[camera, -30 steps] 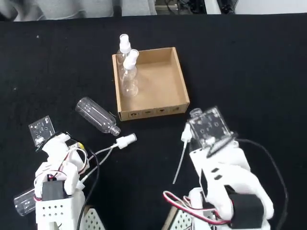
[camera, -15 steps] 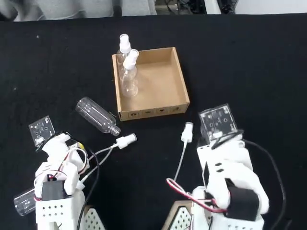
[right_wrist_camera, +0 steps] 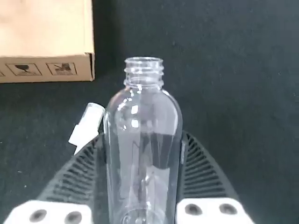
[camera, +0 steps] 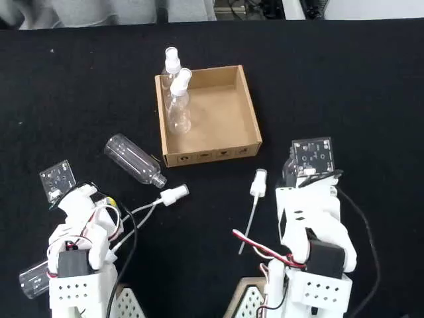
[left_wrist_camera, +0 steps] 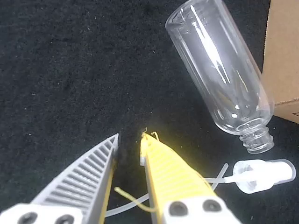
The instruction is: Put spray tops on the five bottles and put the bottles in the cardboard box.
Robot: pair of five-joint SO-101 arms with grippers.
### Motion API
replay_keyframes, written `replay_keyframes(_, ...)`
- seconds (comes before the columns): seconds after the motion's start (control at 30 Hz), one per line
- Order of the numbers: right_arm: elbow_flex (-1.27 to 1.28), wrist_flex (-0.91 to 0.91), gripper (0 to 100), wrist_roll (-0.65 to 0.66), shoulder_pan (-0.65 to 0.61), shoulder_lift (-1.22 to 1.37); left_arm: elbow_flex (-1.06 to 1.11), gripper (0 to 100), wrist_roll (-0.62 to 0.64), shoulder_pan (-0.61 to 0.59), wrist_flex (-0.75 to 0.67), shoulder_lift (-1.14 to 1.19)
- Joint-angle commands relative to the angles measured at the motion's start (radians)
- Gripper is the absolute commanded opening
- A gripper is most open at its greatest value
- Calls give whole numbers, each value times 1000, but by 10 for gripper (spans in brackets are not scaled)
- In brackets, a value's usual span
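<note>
My right gripper (right_wrist_camera: 142,179) is shut on a clear uncapped bottle (right_wrist_camera: 143,135), mouth pointing away from the wrist. From above, this gripper (camera: 291,173) sits just right of a loose spray top (camera: 258,183) with a long tube, in front of the cardboard box (camera: 250,109). Two bottles with spray tops (camera: 179,106) stand in the box's left side. Another uncapped bottle (camera: 134,159) lies left of the box, with a second spray top (camera: 173,195) near its mouth. My left gripper (left_wrist_camera: 130,137) is almost shut on nothing, short of that bottle (left_wrist_camera: 219,79) and top (left_wrist_camera: 264,175).
One more clear bottle (camera: 33,278) lies at the front left beside the left arm's base. The box corner (right_wrist_camera: 44,32) shows ahead of the held bottle. The black table behind the box is bare cloth.
The right arm has moved down and to the right with the bottle. The left arm has not moved.
</note>
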Motion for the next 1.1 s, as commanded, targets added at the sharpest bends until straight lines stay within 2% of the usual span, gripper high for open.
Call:
replay_keyframes(0.0, 1, -35, 78, -11, 32, -22, 22, 65, 0, -1, 3, -3)
replay_keyframes(0.33, 18, -37, 78, -8, 28, -22, 18, 69, -6, -7, -8, -8)
replay_keyframes(0.6, 42, -64, 78, -5, 31, -22, -84, 69, -12, 1, -43, -8)
replay_keyframes(0.67, 42, -64, 78, -5, 32, -22, -134, 69, -89, 2, -43, -8)
replay_keyframes(0.87, 44, -64, 78, -6, 34, -22, -246, 66, -436, 16, -68, -8)
replay_keyframes(1.07, 44, -64, 77, -6, 34, -22, -320, 70, -551, 111, -75, 2)
